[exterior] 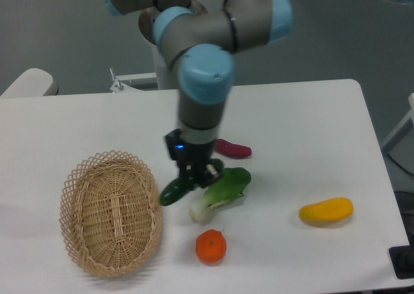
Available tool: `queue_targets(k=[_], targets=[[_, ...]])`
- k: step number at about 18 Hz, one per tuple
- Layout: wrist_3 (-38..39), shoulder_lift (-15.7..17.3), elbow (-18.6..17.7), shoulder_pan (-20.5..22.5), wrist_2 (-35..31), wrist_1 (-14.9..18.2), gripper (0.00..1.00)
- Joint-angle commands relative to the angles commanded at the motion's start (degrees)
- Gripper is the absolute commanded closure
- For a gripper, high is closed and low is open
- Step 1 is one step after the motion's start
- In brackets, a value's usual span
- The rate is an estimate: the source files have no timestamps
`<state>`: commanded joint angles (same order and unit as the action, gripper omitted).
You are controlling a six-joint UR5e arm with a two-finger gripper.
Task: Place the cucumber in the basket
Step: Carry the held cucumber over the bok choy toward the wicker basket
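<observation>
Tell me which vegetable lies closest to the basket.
The cucumber: dark green and stubby, just right of the basket rim, under the gripper. The bok choy, the orange piece, the purple one and the yellow one lie farther right.

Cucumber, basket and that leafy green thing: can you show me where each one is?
cucumber [173, 191]: fixed camera view, on its dark green left end, below the gripper.
basket [79, 175]: fixed camera view, on the upper left of its scalloped rim.
bok choy [228, 183]: fixed camera view, on its green leaves.
</observation>
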<state>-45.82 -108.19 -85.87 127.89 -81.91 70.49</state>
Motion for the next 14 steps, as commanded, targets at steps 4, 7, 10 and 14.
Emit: queue_targets(k=[4,7,10,14], targets=[[7.57,-1.58,-0.61,-4.04,-0.09,-0.53,0.9],[13.64,-2.54,-0.96,-6.68,0.0,-0.79,0.9],[16.81,-4.48,-1.14,-9.06,-0.35,-1.49,0.89],[19.99,-7.73,-2.11,-11.08,-1.49,-7.37,0.88]])
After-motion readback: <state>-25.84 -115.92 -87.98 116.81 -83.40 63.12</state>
